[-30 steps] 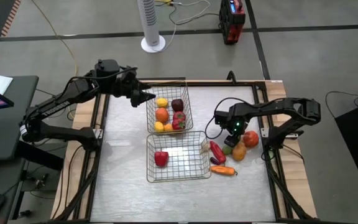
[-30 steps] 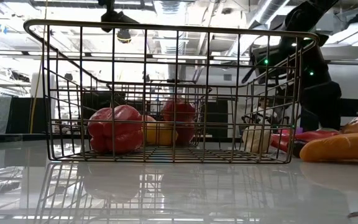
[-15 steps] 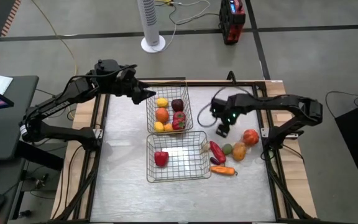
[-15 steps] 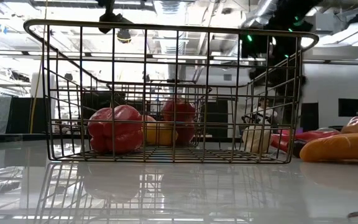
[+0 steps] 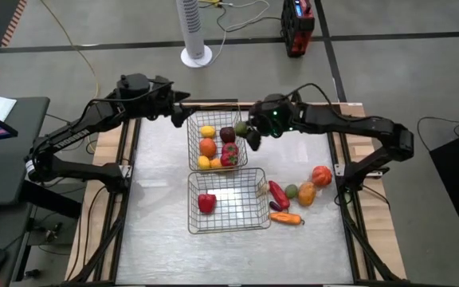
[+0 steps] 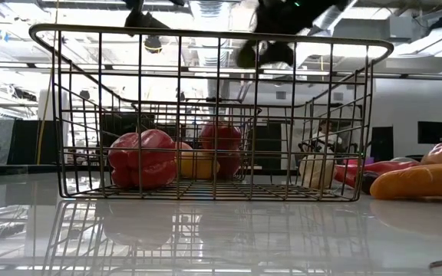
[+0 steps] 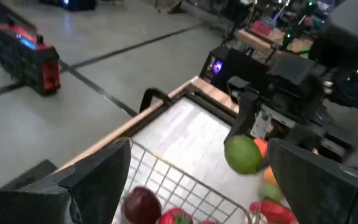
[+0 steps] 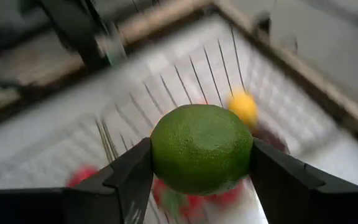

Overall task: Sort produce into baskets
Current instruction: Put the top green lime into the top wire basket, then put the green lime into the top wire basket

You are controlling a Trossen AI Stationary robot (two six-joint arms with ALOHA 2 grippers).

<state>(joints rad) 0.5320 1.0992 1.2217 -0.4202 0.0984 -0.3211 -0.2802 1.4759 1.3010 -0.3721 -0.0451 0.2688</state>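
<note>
At the centre of the overhead view, the right claw (image 5: 249,132) hangs above the right edge of the upper basket (image 5: 216,119), pinching a green lime (image 5: 241,128) between its two dark fingers. The right wrist view shows the lime (image 8: 201,148) filling the gap, a finger (image 8: 128,176) pressed to each side, with the basket's wire mesh blurred beneath it. From the left wrist view the same lime (image 7: 243,155) shows held under the right arm, above the basket's far rim.

The left claw (image 5: 182,112) sits in the upper left of the overhead view, just outside the upper basket's left corner, its fingers spread wide and holding nothing.

The upper basket contains a yellow lemon (image 5: 207,131), a dark purple round (image 5: 227,134), an orange (image 5: 207,147), a red piece (image 5: 229,152) and more yellow pieces (image 5: 204,162) along its lower side. The lower basket (image 5: 262,194), directly below it at mid-frame, holds one red pepper (image 5: 205,202) at its left side.

On the bench (image 5: 166,215) to the right of the lower basket lie the loose pieces: a red chili (image 5: 278,193), a small green round (image 5: 292,190), an orange-yellow piece (image 5: 307,194), a red-orange round (image 5: 321,175) and a carrot (image 5: 286,218) at the bottom of the group.

In the level view, the red pepper (image 6: 142,158) shows through the near basket's wires, and the carrot (image 6: 420,182) lies at the right edge.
</note>
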